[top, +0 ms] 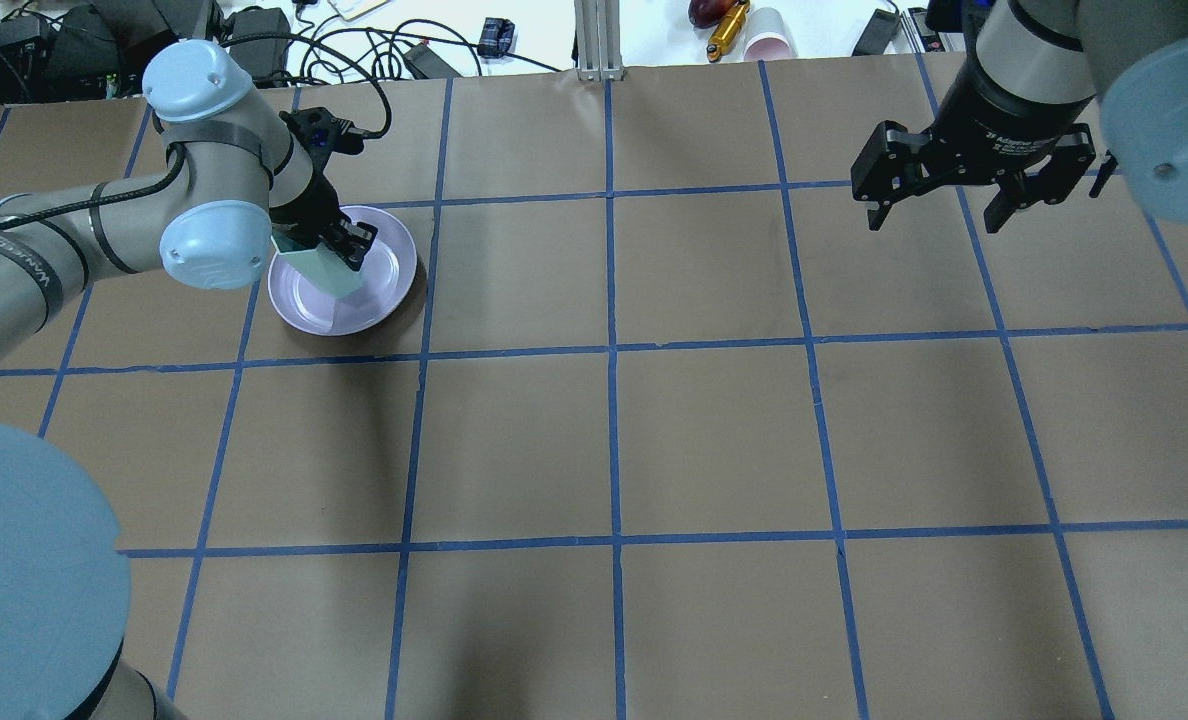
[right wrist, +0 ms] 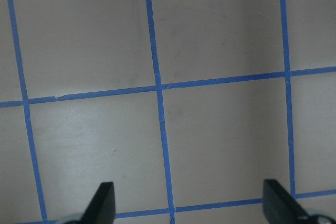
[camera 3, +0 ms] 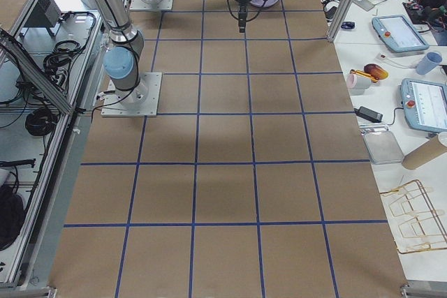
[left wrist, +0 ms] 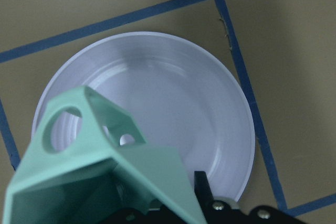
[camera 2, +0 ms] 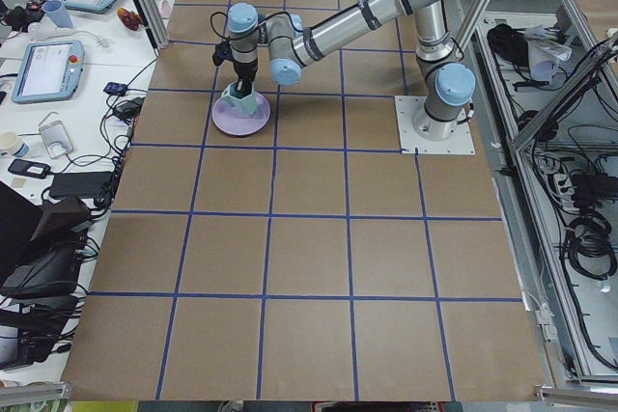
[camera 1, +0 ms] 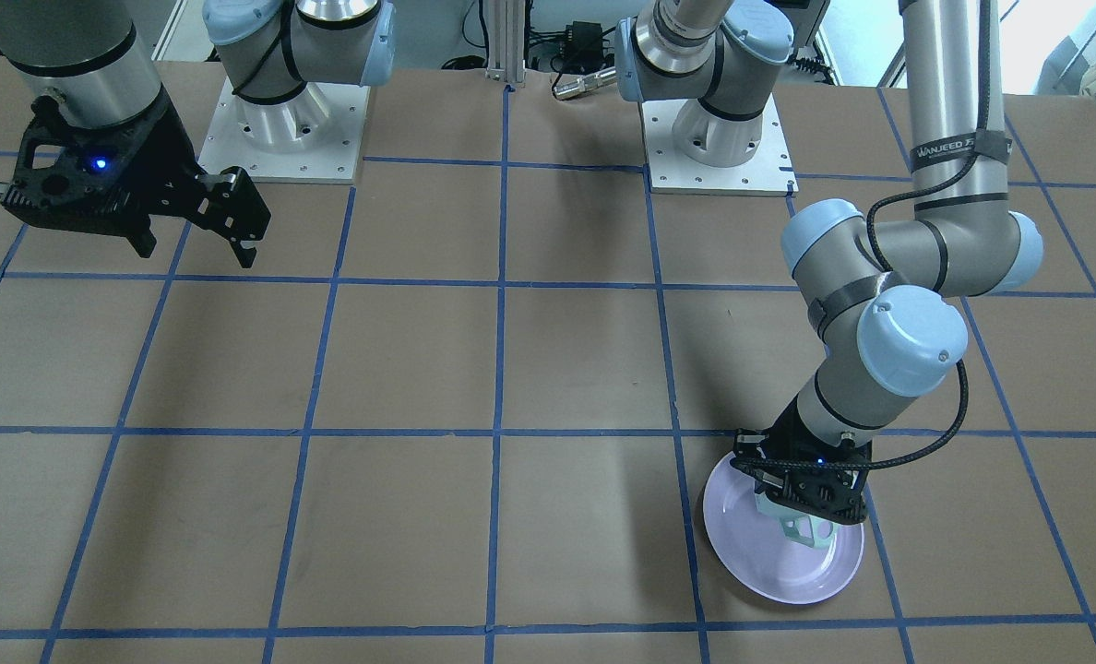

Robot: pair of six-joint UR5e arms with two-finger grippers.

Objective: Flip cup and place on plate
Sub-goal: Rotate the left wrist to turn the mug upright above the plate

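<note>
Left wrist-mounted view alone is showing inside the cup (left wrist: pixel 100 182), clenched by left gripper (top: pixel 337 250) over the plate (left wrist: pixel 184 87); right gripper (top: pixel 939 208) hanging spread.

Cut off at the left wrist view's bottom edge: much of the cup (left wrist: pixel 100 171). Mostly hidden under the left gripper (camera 1: pixel 792 505) from the front. Contact with the plate (camera 1: pixel 788 572): impossible to tell.

- cup (left wrist: pixel 79 177): smooth matt mint plastic
- plate (left wrist: pixel 173 93): glossy lavender plastic
- table cover (top: pixel 714 440): matt brown paper
- grid lines (top: pixel 614 440): blue tape
- left arm tube (camera 1: pixel 945 74): satin silvery metal
- joint cap (camera 1: pixel 908 337): smooth pale-blue plastic
</note>
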